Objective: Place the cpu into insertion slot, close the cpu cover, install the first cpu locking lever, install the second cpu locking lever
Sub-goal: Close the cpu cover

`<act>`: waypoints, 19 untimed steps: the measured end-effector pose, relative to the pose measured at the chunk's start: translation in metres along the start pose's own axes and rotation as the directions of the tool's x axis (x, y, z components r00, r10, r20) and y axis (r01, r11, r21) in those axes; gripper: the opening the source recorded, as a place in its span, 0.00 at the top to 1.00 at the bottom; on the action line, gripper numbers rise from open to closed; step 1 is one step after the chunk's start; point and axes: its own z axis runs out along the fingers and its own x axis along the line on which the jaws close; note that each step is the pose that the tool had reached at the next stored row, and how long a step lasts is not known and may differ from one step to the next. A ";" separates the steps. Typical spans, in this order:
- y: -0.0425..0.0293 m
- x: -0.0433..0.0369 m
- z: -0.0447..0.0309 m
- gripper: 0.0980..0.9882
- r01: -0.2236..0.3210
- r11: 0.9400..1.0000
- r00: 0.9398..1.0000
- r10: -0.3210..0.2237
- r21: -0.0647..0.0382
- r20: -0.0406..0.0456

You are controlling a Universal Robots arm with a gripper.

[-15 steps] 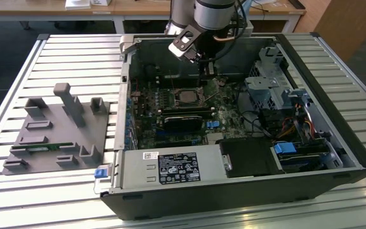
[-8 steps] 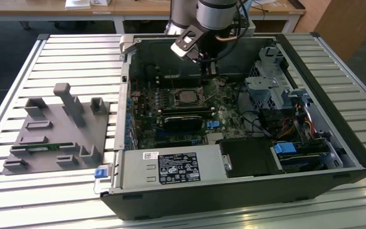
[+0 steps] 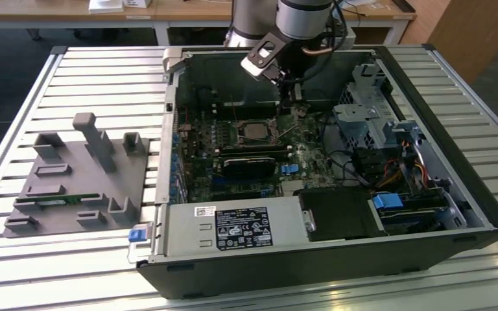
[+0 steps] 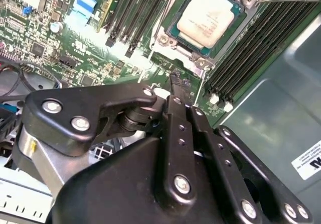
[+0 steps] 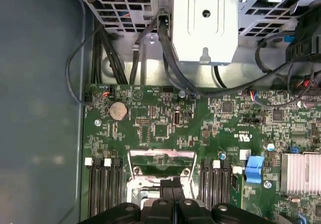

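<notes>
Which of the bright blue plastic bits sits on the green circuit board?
The small blue connector mid-board; the blue tab is at the case's outer edge, the blue clip on the drive bay.

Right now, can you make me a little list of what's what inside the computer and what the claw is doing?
place: open computer case on a slatted table
cpu: lying flat in the insertion slot, silver face up
cpu cover: raised open
claw: shut, holding nothing, tip close beside the slot
claw touching the motherboard: cannot tell
grey tray: on the table, at the exterior view's left of the case
</notes>
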 end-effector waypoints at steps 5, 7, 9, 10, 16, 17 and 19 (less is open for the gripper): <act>0.0043 0.0002 -0.0004 0.99 0.000 1.000 1.000 0.000 0.000 0.000; 0.0077 0.0003 -0.0005 0.99 0.000 1.000 1.000 0.000 0.000 0.000; 0.0110 0.0003 -0.0004 0.99 0.000 1.000 1.000 0.000 0.000 0.000; 0.0126 0.0003 -0.0003 0.99 0.000 1.000 1.000 0.000 0.000 0.000; 0.0185 0.0005 -0.0002 0.99 0.000 1.000 1.000 0.000 0.001 0.000; 0.0196 0.0009 -0.0002 0.99 0.000 1.000 1.000 0.000 0.001 0.000; 0.0225 0.0018 0.0001 0.99 0.000 1.000 1.000 0.000 0.001 0.000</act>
